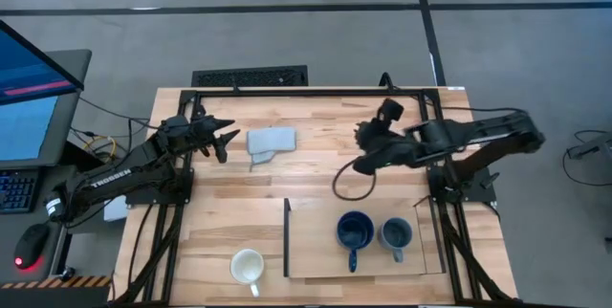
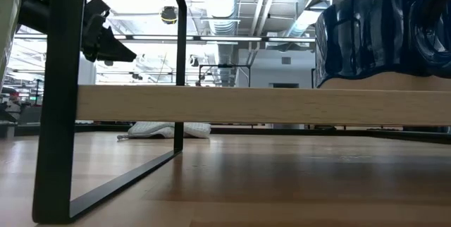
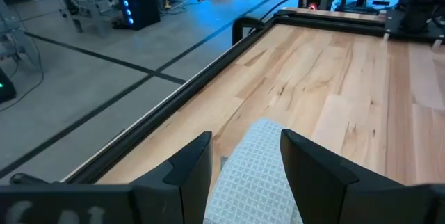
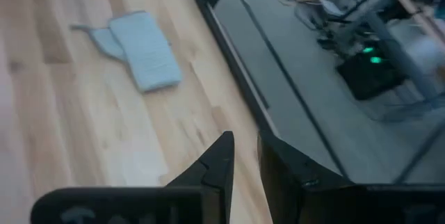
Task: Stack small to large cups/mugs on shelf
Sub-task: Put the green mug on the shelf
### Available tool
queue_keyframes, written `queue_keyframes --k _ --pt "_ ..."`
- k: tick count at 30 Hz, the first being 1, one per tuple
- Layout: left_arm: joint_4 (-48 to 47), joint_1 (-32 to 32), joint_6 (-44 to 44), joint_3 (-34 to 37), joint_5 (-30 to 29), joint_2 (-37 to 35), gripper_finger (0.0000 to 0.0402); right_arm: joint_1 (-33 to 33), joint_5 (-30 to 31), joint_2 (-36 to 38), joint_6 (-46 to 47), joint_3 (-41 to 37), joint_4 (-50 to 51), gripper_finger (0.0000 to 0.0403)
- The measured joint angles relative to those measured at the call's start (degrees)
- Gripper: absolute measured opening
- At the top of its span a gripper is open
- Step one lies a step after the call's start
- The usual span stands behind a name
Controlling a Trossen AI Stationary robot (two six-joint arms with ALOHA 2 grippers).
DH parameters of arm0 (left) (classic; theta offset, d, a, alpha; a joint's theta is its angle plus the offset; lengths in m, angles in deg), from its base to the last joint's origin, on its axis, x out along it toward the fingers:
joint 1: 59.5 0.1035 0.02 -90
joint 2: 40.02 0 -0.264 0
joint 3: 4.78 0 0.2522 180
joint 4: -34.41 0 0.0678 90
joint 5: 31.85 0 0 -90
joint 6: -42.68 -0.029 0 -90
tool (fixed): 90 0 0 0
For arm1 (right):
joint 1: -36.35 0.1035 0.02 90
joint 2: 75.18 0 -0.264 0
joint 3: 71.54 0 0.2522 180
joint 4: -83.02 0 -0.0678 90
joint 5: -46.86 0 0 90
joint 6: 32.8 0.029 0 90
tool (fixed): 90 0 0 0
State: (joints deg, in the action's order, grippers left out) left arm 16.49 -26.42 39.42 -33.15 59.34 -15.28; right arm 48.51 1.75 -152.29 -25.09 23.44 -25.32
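Note:
The dark navy mug [image 1: 355, 230] and the small grey-blue mug [image 1: 395, 234] stand upright side by side on the shelf [image 1: 316, 251], a pale board with a dark upright strip [image 1: 286, 236] on its left side. The white mug [image 1: 248, 268] stands on the tabletop left of that strip. The low view shows the navy mug [image 2: 380, 29] on the raised shelf board [image 2: 261, 105]. My left gripper [image 1: 229, 138] hangs open in the air, just left of a folded grey cloth [image 1: 273, 143]. My right gripper [image 1: 360, 138] hovers right of the cloth, its fingers [image 4: 222, 161] narrowly apart.
The folded grey cloth [image 3: 257, 175] lies flat near the table's far edge, between the two grippers. A black cable loop [image 1: 349, 184] hangs below the right arm over the table's middle. A black frame [image 2: 60, 100] carries the shelf. Bare slatted tabletop lies between the cloth and the shelf.

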Motion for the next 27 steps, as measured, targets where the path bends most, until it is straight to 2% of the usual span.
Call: queue_keyframes --k 5,15,21,27 --pt "0.0 0.0 2.9 0.0 0.0 0.0 0.0163 -1.1 -4.4 10.3 -0.8 -13.8 -10.7 0.0086" --pt "0.1 0.0 5.4 0.0 1.6 0.0 0.0163 -0.6 -4.8 23.3 -1.3 -35.4 -33.0 0.0086" --pt "0.1 0.0 10.9 0.0 9.4 0.0 0.0163 -0.6 -5.9 24.3 -1.8 -40.8 -40.2 0.0086" --pt "-0.3 0.0 14.1 0.0 9.9 0.0 0.0163 -0.6 -5.9 24.3 -2.1 -41.2 -41.0 0.0086"
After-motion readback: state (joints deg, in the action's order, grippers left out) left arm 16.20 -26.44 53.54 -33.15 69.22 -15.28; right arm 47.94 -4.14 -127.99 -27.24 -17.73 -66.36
